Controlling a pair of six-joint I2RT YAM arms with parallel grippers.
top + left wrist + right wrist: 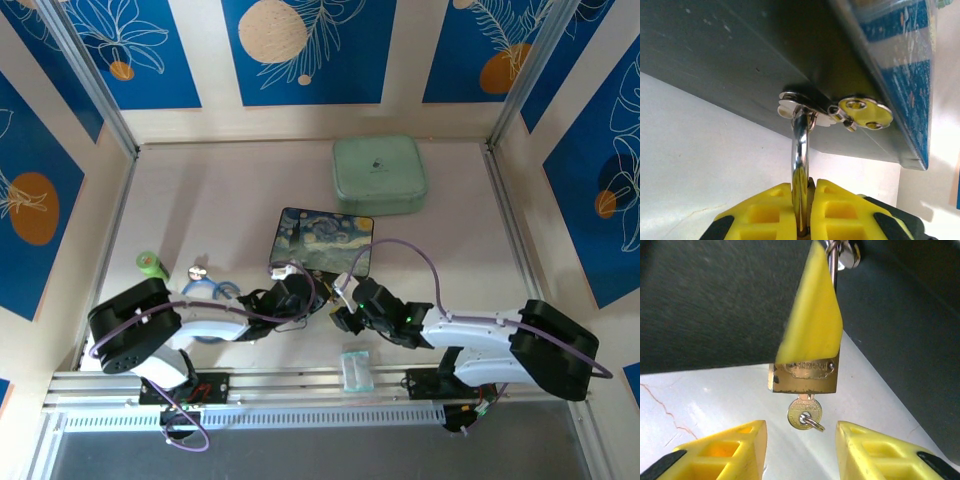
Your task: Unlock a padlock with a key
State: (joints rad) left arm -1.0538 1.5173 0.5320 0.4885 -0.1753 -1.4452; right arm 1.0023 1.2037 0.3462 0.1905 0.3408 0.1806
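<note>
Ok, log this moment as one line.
left claw: shut on padlock | key: in padlock keyhole | right claw: open, either side of key, not touching | shackle: through box clasp

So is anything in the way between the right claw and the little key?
Nothing visible is. The key sticks out under the padlock, just ahead of the right gripper, jaws open, only bare table between.

key [804, 416] in bottom of padlock [807, 379], padlock hung on box clasp [801, 102]
</note>
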